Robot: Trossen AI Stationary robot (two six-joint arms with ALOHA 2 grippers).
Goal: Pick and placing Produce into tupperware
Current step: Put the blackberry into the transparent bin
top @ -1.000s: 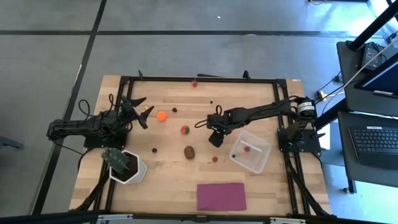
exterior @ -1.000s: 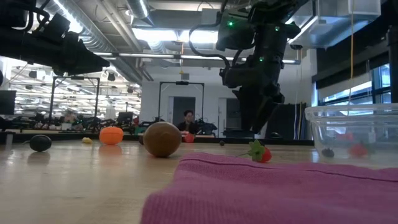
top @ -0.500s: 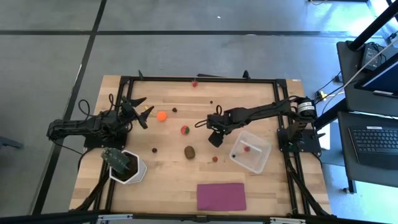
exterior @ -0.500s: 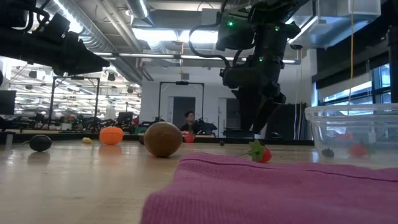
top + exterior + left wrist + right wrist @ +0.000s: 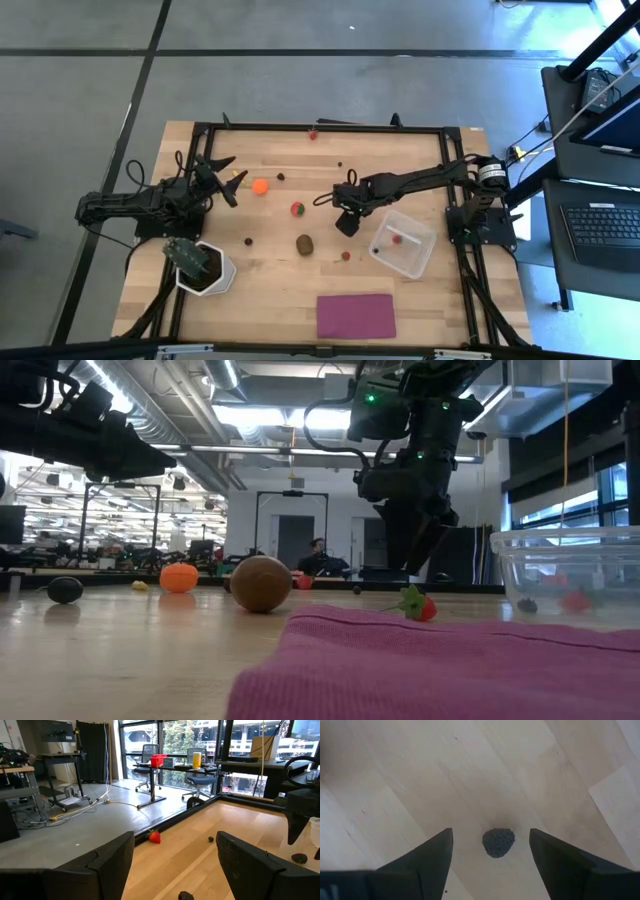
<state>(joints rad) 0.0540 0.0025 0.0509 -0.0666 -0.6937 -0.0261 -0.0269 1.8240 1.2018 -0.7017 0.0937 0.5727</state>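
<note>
My right gripper [image 5: 345, 223] hangs open, pointing down, just left of the clear tupperware [image 5: 405, 245], which holds a small red piece [image 5: 396, 238]. In the right wrist view a dark berry [image 5: 498, 842] lies on the wood between and below the fingers of my right gripper [image 5: 491, 832], apart from them. An orange ball [image 5: 260, 186], a red-and-green piece [image 5: 297, 209], a brown oval [image 5: 305, 244], a small red piece [image 5: 345, 255] and another dark berry [image 5: 248, 240] lie loose on the table. My left gripper [image 5: 224, 180] waits open at the left, holding nothing.
A white pot with a green plant [image 5: 205, 268] stands at the near left. A flat magenta cloth [image 5: 356, 315] lies near the front edge. A red strawberry [image 5: 313, 134] sits against the far frame rail, with small dark berries [image 5: 281, 176] and a yellow bit [image 5: 237, 174] nearby.
</note>
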